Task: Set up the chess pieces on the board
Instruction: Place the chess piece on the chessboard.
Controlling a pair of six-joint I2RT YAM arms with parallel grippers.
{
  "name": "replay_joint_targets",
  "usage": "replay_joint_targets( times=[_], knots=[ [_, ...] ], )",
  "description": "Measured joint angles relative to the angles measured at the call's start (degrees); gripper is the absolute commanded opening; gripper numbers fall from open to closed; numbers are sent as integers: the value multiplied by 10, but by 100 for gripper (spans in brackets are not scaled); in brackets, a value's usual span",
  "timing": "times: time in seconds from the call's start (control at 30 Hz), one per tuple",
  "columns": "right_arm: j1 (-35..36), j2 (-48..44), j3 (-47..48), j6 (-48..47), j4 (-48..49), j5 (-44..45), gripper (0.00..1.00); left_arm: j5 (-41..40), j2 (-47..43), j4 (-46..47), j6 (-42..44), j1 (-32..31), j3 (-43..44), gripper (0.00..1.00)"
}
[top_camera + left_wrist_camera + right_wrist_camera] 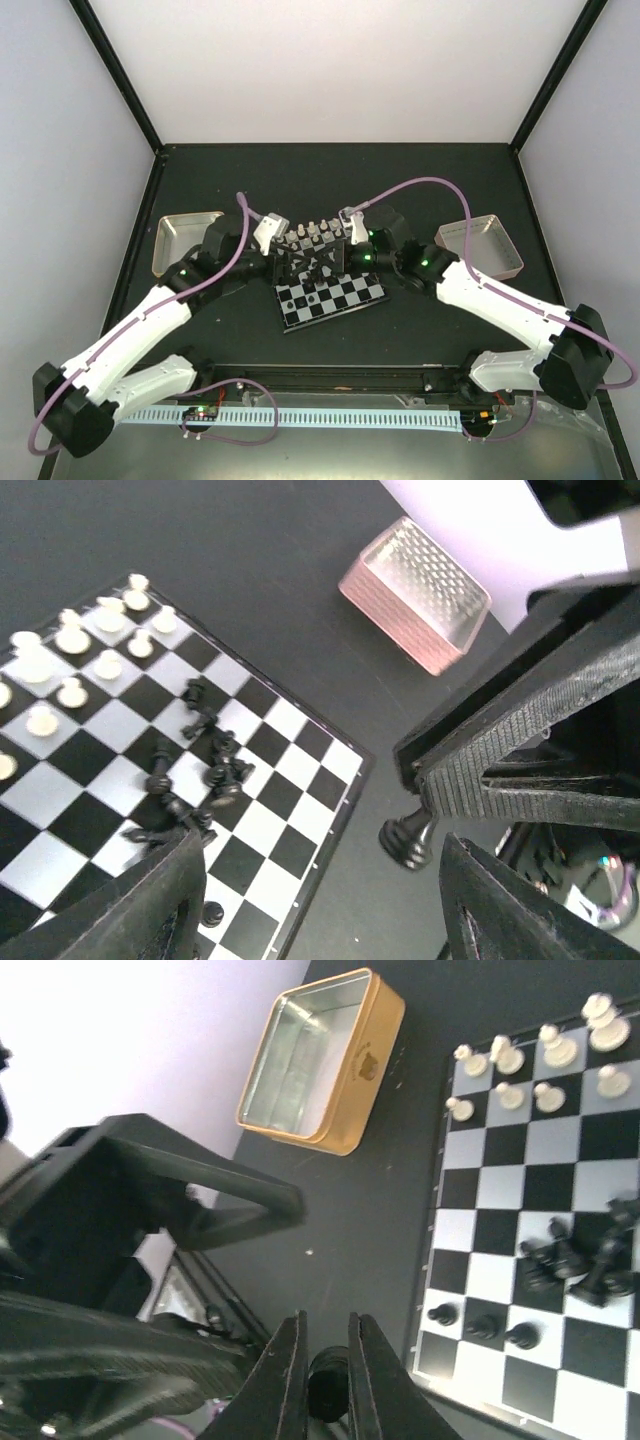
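Small square chessboard with black and pale checks (345,295): lies skewed at the centre of the dark matte table (330,180), between the two arms. Tiny white chess pieces (70,640): stand upright in two rows along the board's far edge, at 12 o'clock of the board in the top view. Tiny black chess pieces (200,770): most lie tumbled in a loose heap near mid-board. Three black pawns (482,1327): upright in a line close to the board's edge, at 4 o'clock in the right wrist view. Single black piece (328,1385): off the board, just beside its edge, at 6 o'clock in the right wrist view. Whether its foot touches the table cannot be told. Right gripper (326,1320): fingers drawn together, pinching the single black piece between them. Left gripper (320,855): fingers spread wide and gripping nothing. The pinched piece shows in the gap ahead of them, at 4 o'clock in the left wrist view. Shallow gold-sided metal tray (165,245): on the table at 10 o'clock of the board, well apart from it. Shallow pink-sided metal tray (500,265): at 2 o'clock of the board, also well apart.
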Motion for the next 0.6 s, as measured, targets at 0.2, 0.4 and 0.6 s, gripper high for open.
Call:
replay_joint_targets(
  times=[0.2,0.4,0.6],
  knots=[
    [17,9,0,-96,-8,75,1,-132,-107,7,-52,0,-49,71],
    [82,55,0,-176,-7,145,1,-256,-227,10,-94,0,-83,72],
    [165,141,2,-221,2,228,1,-322,-291,-1,-103,0,-80,73]
  ],
)
